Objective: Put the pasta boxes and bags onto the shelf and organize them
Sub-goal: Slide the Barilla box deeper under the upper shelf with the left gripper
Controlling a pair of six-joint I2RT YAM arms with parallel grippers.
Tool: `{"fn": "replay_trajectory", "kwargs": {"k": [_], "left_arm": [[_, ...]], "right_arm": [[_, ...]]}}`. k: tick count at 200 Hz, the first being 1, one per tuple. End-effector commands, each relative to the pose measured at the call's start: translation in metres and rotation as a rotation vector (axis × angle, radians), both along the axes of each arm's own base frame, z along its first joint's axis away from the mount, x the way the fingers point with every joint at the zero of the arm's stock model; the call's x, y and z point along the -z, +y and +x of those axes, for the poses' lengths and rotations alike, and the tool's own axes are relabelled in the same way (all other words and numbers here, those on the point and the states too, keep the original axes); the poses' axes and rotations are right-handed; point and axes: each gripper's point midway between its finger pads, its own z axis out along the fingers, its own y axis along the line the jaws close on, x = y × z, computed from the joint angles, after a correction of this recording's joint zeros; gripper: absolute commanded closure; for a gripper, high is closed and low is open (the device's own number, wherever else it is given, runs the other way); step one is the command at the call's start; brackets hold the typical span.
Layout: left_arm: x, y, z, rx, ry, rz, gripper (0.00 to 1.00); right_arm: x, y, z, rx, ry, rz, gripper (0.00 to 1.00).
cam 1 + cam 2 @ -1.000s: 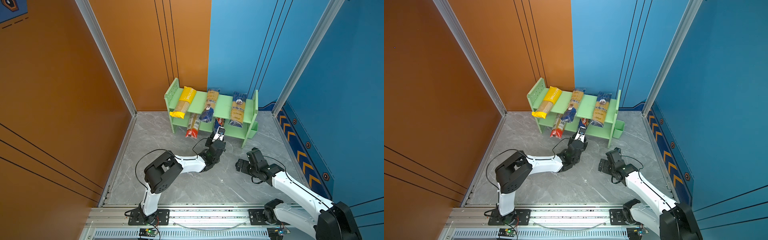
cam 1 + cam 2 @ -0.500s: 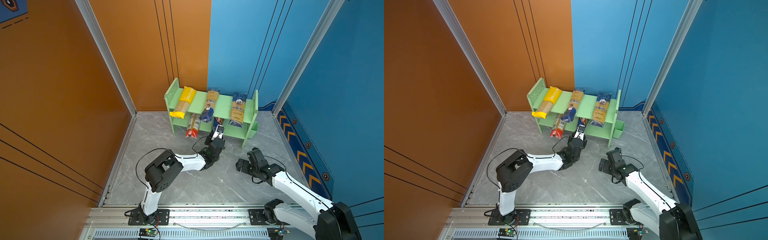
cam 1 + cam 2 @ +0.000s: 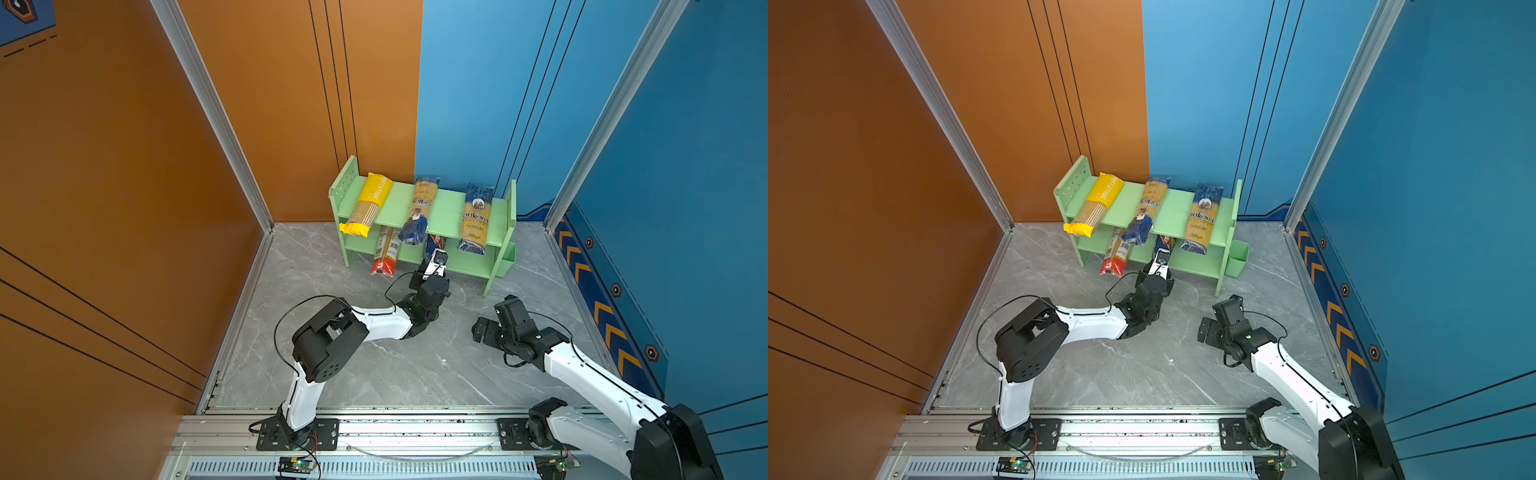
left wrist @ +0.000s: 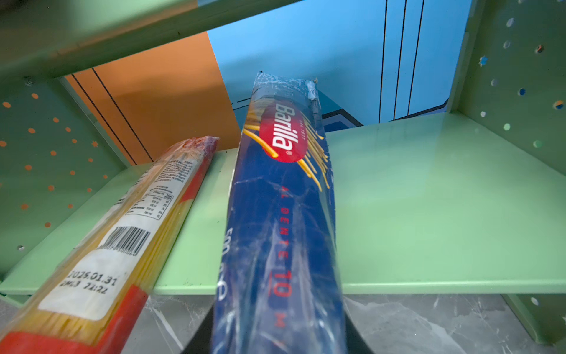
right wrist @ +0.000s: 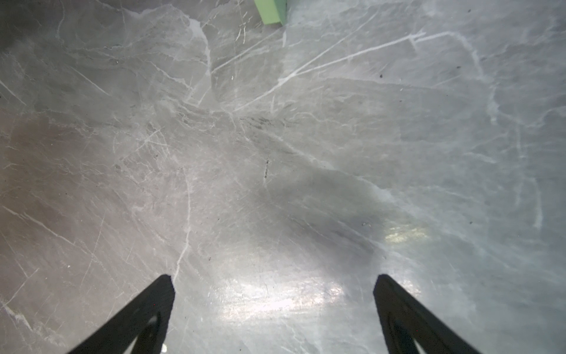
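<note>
The left gripper's (image 4: 277, 332) jaws are pinched on the near end of the dark blue Barilla pack (image 4: 281, 199). The pack pokes in over the lower board (image 4: 428, 214) of the green shelf (image 3: 510, 208), just beside the red-ended pack (image 4: 128, 242), which lies slantwise there and overhangs the front edge. I can't tell whether its far end rests on the board. To my eye the way to do it is to push it straight back, low under the upper board (image 4: 92, 33), keeping a gap to the red-ended pack. Then set it flat and only then let go. The right gripper (image 5: 274, 285) hangs spread wide over bare floor (image 5: 275, 138), well apart.
</note>
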Motion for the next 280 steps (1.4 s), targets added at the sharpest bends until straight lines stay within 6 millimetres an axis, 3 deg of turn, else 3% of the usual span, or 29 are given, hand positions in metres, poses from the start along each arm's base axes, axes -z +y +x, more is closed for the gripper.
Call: {"fn": "replay_trajectory", "kwargs": {"k": [1, 115, 199, 234, 280], "left_arm": [[-0.077, -0.003, 0.01, -0.017, -0.168, -0.22, 1.0], [-0.075, -0.005, 0.012, -0.02, -0.169, -0.212, 1.0], [-0.065, -0.009, 0.012, -0.003, -0.155, -0.205, 0.93], [-0.061, -0.011, 0.011, 0.008, -0.148, -0.199, 0.85], [-0.058, -0.012, 0.01, 0.013, -0.144, -0.195, 0.84]], "right_arm": [[0.004, -0.004, -0.008, -0.015, 0.025, -0.015, 0.0], [0.005, -0.007, -0.009, -0.013, 0.028, -0.01, 0.0], [0.005, -0.008, -0.009, -0.01, 0.028, -0.007, 0.0], [0.005, -0.008, -0.01, -0.008, 0.03, -0.007, 0.0], [0.006, -0.01, -0.011, -0.002, 0.027, -0.008, 0.0]]}}
